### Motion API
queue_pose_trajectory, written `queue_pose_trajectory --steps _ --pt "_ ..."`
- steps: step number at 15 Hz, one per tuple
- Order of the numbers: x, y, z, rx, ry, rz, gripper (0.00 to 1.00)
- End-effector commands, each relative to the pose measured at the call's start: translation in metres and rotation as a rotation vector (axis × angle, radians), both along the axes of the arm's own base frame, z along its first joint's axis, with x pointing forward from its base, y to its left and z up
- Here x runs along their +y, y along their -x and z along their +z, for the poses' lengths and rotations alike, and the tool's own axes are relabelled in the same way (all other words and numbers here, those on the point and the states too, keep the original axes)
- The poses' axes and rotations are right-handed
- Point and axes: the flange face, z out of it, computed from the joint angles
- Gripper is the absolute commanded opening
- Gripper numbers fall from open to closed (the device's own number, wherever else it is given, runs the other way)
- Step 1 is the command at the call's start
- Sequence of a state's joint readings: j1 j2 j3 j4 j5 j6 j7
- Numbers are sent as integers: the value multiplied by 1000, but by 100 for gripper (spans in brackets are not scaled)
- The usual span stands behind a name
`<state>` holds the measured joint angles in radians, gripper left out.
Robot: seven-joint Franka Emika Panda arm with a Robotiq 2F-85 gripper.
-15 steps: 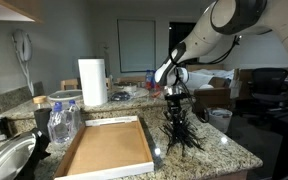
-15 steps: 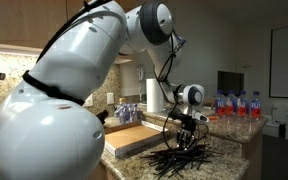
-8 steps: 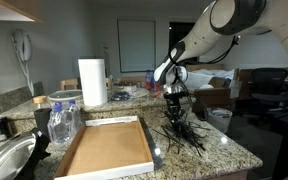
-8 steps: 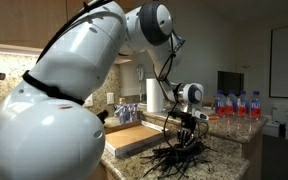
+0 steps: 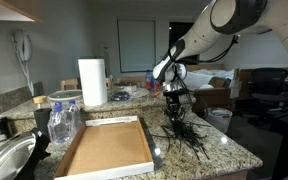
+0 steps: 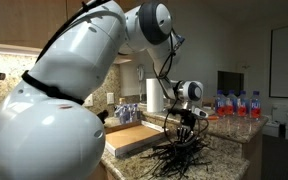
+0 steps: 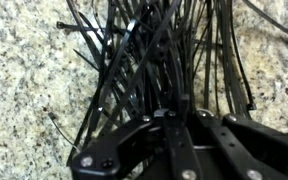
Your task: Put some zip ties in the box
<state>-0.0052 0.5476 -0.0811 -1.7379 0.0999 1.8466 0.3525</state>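
Observation:
A pile of black zip ties (image 5: pixel 187 138) lies on the granite counter to the right of the shallow cardboard box (image 5: pixel 109 150). It also shows in the other exterior view (image 6: pixel 179 155), beside the box (image 6: pixel 134 137). My gripper (image 5: pixel 175 117) points down at a slant into the pile, also seen from the other side (image 6: pixel 185 130). In the wrist view the black fingers (image 7: pixel 174 120) are closed together on a bundle of zip ties (image 7: pixel 149 55) that fans out over the granite. The box is empty.
A paper towel roll (image 5: pixel 92 82) stands behind the box. Water bottles (image 5: pixel 62 122) and a metal pot lid (image 5: pixel 4 160) are to its left. More bottles (image 6: pixel 239 104) stand on a far counter. The counter edge (image 5: pixel 234 158) is just right of the ties.
The zip tie bundle has loosened and fanned out wider under the gripper. The gripper has stayed over the same spot.

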Motion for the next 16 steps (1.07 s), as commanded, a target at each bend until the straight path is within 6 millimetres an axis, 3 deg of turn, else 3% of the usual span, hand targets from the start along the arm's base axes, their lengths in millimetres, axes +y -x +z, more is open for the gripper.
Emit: queue_pose_trajectory --steps 1,10,16 --pt "5 10 30 29 17 24 8" --pt "18 20 105 74 48 86 8" --pt "18 12 146 84 92 122 8"
